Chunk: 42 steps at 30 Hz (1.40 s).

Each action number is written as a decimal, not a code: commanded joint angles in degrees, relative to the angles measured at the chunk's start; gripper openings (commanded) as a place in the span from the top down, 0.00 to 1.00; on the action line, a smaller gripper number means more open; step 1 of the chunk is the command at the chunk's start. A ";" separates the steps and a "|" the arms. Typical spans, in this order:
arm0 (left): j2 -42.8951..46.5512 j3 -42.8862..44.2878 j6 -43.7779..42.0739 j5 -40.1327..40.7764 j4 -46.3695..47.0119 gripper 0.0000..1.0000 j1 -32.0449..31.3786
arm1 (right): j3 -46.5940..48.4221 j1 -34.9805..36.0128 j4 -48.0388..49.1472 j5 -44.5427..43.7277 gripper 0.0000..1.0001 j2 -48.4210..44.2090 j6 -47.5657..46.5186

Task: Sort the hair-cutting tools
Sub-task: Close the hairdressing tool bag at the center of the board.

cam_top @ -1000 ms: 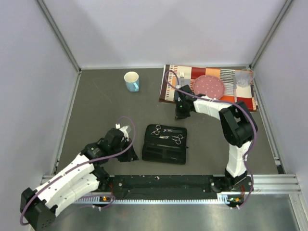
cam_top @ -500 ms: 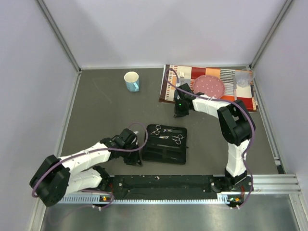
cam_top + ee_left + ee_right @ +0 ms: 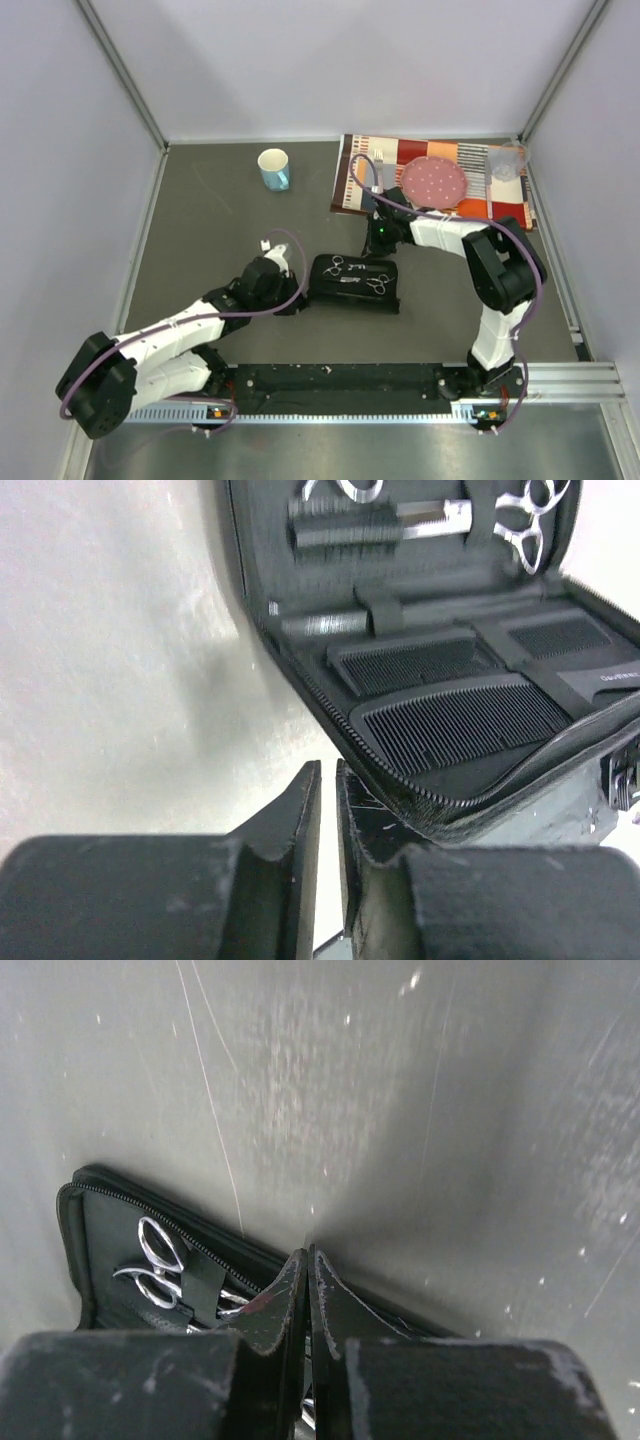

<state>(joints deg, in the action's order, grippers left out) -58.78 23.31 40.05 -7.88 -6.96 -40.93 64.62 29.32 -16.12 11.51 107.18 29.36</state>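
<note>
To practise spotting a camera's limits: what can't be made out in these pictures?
- Top view: flat black combs too dark and small inside the black rectangular zip case.
- Left wrist view: two thin silver scissors cut off by the top edge.
- Right wrist view: the right gripper hides much of the case.
- Left wrist view: whether the left gripper pinches the case edge.

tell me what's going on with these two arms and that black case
Both arms work at a black rectangular zip case lying partly open mid-table. The left tool sits nearly closed at its near-left edge, where the half holding black combs is tilted up; a grip is unclear. The right tool, shut, is at the far edge, beside two silver metal scissors strapped inside.
</note>
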 commanded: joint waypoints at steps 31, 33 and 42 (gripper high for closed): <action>-29.63 26.52 -4.90 9.09 2.04 0.45 0.06 | -10.29 -4.80 -27.45 -20.97 0.56 -25.86 -0.81; -30.51 27.05 -4.72 9.11 1.16 0.45 0.06 | -12.84 -4.80 -30.55 -24.77 0.59 -28.84 0.60; -30.78 28.45 -5.25 6.21 -1.56 0.44 0.06 | -19.44 3.98 -29.24 -9.60 0.74 -34.59 5.25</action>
<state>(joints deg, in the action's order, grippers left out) -89.62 49.28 35.68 -1.04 -6.46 -40.91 43.75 29.41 -47.00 -6.24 73.47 30.35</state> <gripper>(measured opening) 0.554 0.272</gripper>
